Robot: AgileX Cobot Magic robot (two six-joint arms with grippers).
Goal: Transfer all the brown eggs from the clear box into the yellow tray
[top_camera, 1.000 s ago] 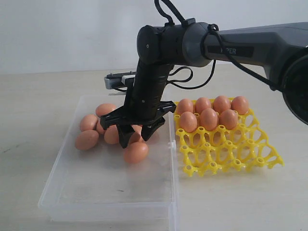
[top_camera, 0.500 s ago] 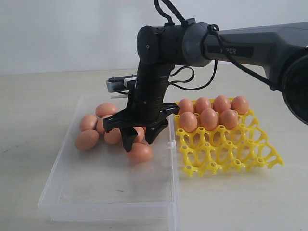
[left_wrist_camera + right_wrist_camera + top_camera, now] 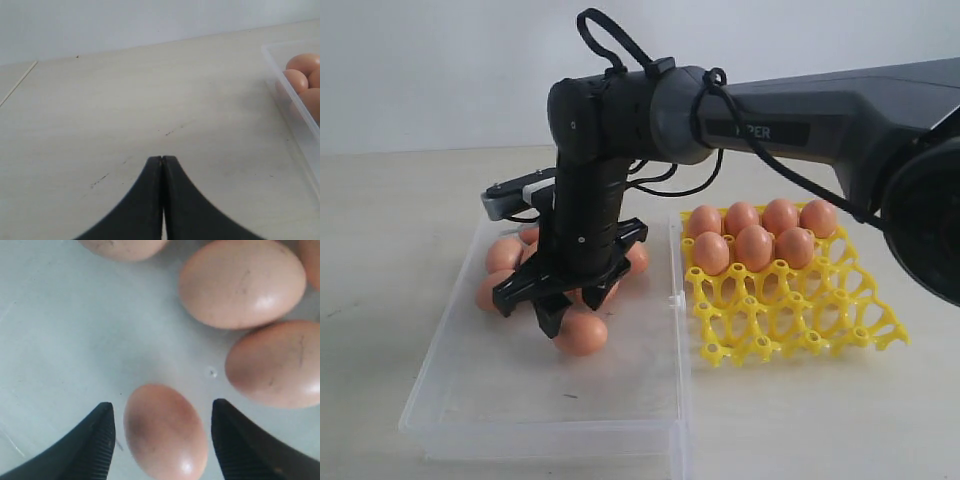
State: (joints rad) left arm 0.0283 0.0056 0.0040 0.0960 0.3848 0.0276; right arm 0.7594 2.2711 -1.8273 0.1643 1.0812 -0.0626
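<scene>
Exterior view: right gripper (image 3: 570,313) down inside the clear box (image 3: 535,428), black fingers (image 3: 546,318) pointing at the floor and spread wide, straddling one of the brown eggs (image 3: 582,333) lying alone near the middle of the box. Holding nothing; contact with that egg: cannot tell from this side. Behind the arm, more brown eggs bunched at the far end of the clear box, some hidden by the wrist. Just beside the box on the right, the yellow tray (image 3: 800,320), with seven brown eggs seated in its far cups: four in the back row, three in the row in front.

Right wrist view: right gripper (image 3: 162,407) wide open, its two ribbed fingers on either side of a single egg (image 3: 165,435), a clear gap of box floor showing on each side, so not closed on it. Three more eggs close by on the transparent floor, a fourth only partly seen.

Left wrist view: left gripper (image 3: 161,160) shut tight, fingertips pressed together with nothing between them, poised over the pale table (image 3: 100,110). Off to one side, a wall of the clear box (image 3: 290,100), with a few brown eggs behind it
</scene>
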